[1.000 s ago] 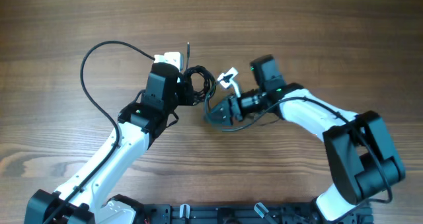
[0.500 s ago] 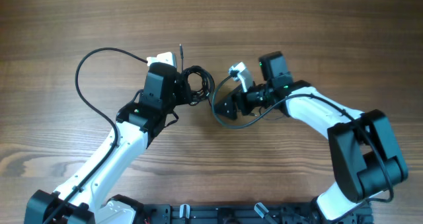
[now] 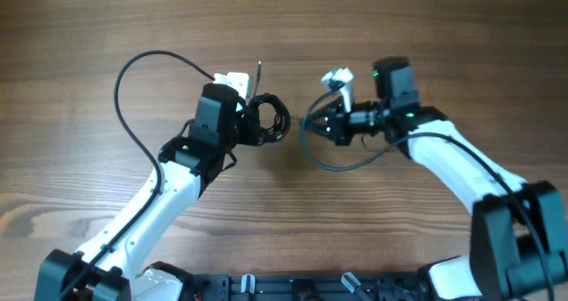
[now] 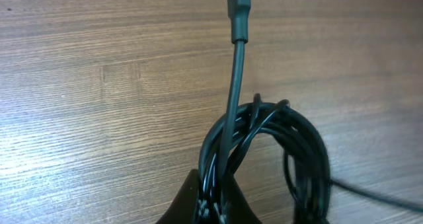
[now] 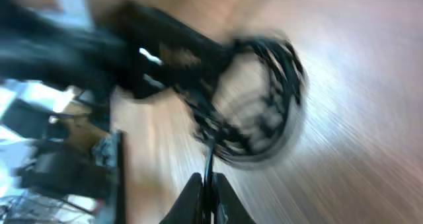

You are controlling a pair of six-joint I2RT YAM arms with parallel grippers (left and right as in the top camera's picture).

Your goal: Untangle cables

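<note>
Forward and up went my right jaws, now clenched on one strand (image 5: 210, 159) of the cables (image 3: 269, 120), whose coil my left jaws clamp over the worktop (image 3: 80, 35); next, to tease it free, I judge a steady outward pull.

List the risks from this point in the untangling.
1. The left gripper and the right gripper are both shut on the cables. Pulling them apart could tighten the coil instead of freeing a strand.
2. The right gripper pinches only one thin strand, which may slip out.
3. The plug end runs down through the coil and could snag on its loops.
</note>
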